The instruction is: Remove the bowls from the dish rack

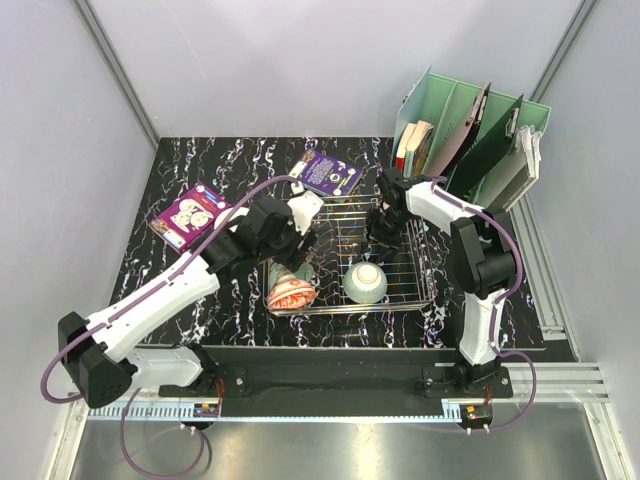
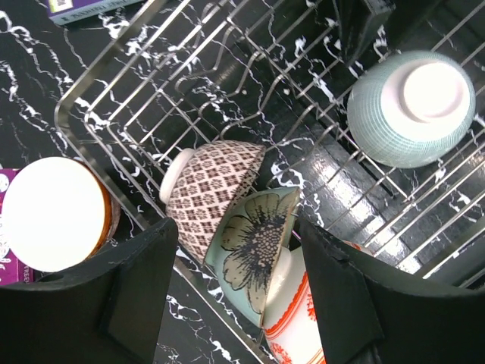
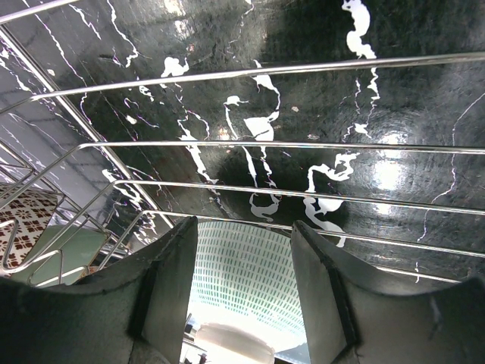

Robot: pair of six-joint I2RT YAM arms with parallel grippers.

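Note:
The chrome wire dish rack (image 1: pixel 400 262) sits mid-table. Upside down in it is a pale celadon bowl (image 1: pixel 365 282), also in the left wrist view (image 2: pixel 413 106) and the right wrist view (image 3: pixel 246 280). At the rack's left end, a brown patterned bowl (image 2: pixel 212 186), a teal flower bowl (image 2: pixel 254 243) and a red-orange patterned bowl (image 2: pixel 292 318) lean together on edge. An orange bowl (image 2: pixel 53 212) sits outside the rack. My left gripper (image 2: pixel 239 303) is open, above the leaning bowls, fingers either side of the flower bowl. My right gripper (image 3: pixel 244 303) is open, over the rack beyond the celadon bowl.
A mint-green file organizer (image 1: pixel 470 140) with books stands at the back right, close behind the right arm. Two purple books (image 1: pixel 190 217) (image 1: pixel 330 173) lie left of and behind the rack. Grey walls close in the table on both sides.

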